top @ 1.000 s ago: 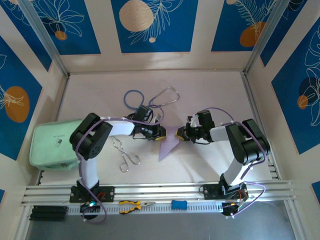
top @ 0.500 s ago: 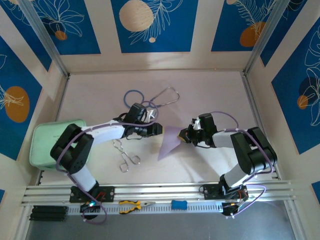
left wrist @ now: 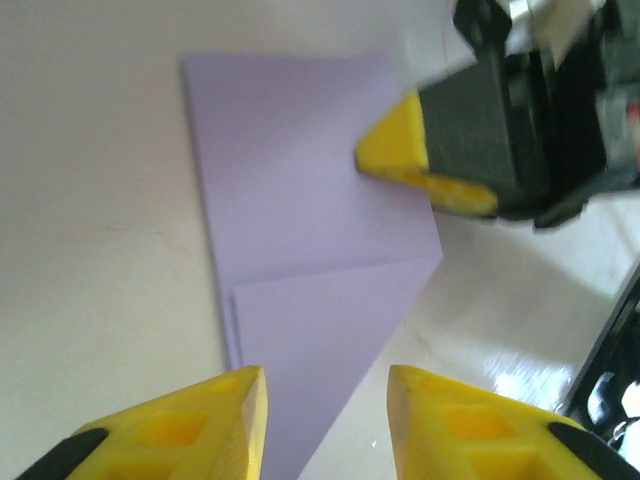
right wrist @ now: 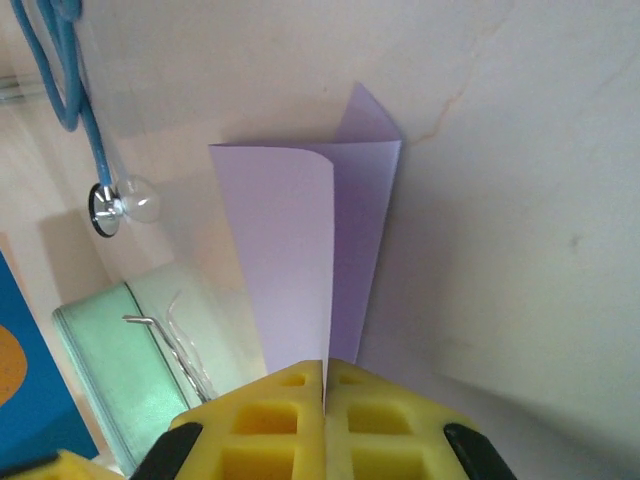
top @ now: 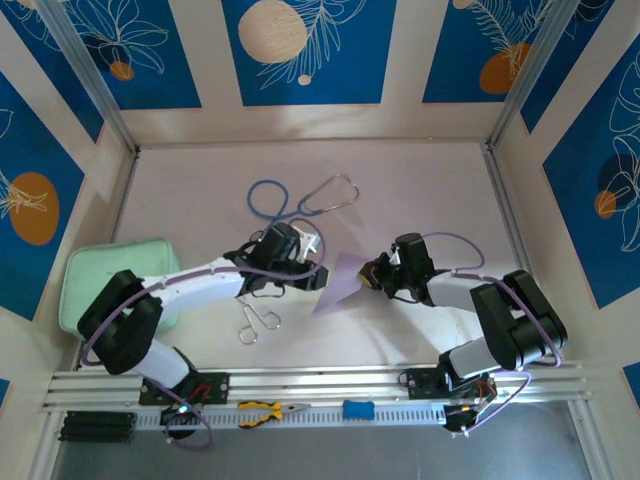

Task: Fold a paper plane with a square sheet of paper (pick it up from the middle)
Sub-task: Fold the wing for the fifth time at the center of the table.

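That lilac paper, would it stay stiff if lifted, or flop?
Probably floppy: one flap of the lilac paper curls upward instead of lying flat. Likely very light too, since the shut right pincer holds it by one edge alone.

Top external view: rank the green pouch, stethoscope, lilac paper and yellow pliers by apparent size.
1. green pouch, partly hidden
2. stethoscope, by spread
3. lilac paper
4. yellow pliers, about as long but much slimmer

One lilac paper sheet (top: 338,281), one stethoscope (right wrist: 125,205), one forceps (top: 252,312), one green pouch (top: 100,270), one pliers (top: 270,408).
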### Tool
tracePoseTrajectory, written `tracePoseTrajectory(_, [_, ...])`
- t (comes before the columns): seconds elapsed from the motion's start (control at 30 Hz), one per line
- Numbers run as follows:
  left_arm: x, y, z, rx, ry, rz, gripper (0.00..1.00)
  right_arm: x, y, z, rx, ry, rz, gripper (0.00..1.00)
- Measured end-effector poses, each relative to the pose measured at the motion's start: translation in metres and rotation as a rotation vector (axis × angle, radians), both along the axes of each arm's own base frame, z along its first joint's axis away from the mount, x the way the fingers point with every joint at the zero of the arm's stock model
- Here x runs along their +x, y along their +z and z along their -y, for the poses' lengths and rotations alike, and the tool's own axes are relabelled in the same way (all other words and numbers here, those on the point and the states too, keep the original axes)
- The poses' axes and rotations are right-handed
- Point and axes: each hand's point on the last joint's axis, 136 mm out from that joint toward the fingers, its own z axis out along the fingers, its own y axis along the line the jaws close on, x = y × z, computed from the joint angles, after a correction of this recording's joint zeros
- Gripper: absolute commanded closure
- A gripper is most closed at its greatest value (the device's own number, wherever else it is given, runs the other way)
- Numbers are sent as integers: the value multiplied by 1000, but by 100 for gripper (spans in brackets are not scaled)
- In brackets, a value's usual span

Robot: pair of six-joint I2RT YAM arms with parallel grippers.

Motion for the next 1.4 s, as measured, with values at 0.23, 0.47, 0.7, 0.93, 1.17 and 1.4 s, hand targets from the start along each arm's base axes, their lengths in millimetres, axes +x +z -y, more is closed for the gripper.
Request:
tracePoseTrajectory(0.23, [-34,-17,22,159,-183,150,53,1,1,0,0,-33,-12,100])
tracePoseTrajectory(0.47, [-42,-35,32,290,-273,248,52,-2,0,-1,-3,-31,-23,100])
tracePoseTrajectory(0.7, [-41,-49,30,384,-283,302,56,-2,0,-1,-3,-33,-26,100])
tracePoseTrajectory(0.93, [-38,-61,28,453,-272,333,63,-2,0,-1,-1,-35,-28,100])
tracePoseTrajectory(1.17, [-33,-63,26,506,-261,375,68,-1,6,-1,6,-38,-17,100])
tracePoseTrajectory(1.4, [-29,-65,23,540,-243,398,72,-2,6,-1,6,-38,-17,100])
